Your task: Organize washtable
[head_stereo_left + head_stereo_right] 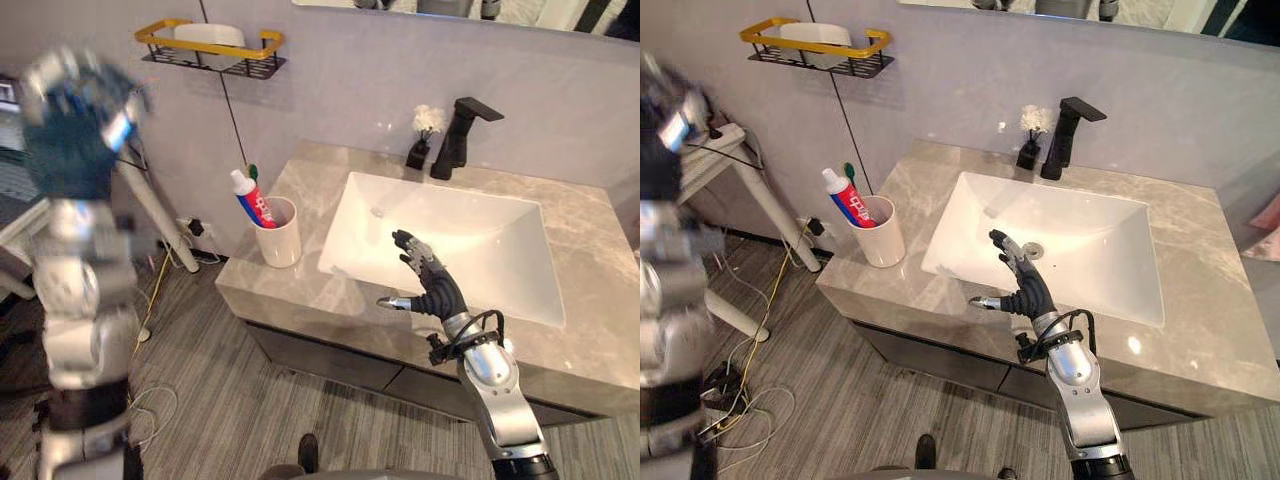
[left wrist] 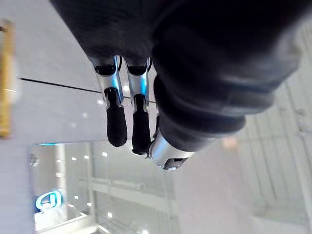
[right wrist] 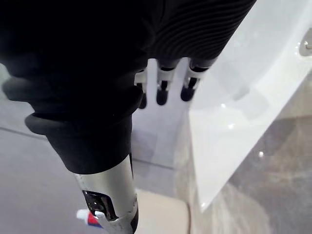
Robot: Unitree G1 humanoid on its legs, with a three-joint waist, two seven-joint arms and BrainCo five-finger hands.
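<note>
Tilted toothpaste (image 1: pixel 250 200) in white cup (image 1: pixel 281 243)

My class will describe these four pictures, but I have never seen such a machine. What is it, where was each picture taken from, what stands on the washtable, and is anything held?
It is a humanoid robot with two arms. Two pictures come from cameras on its head, looking down; two from a camera on each wrist, looking along that hand. The left hand is raised high; the right hand hangs over the front edge of the sink. Both are open and hold nothing. On the marble counter stand a white cup with toothpaste and a toothbrush, a black tap and a small vase.
</note>
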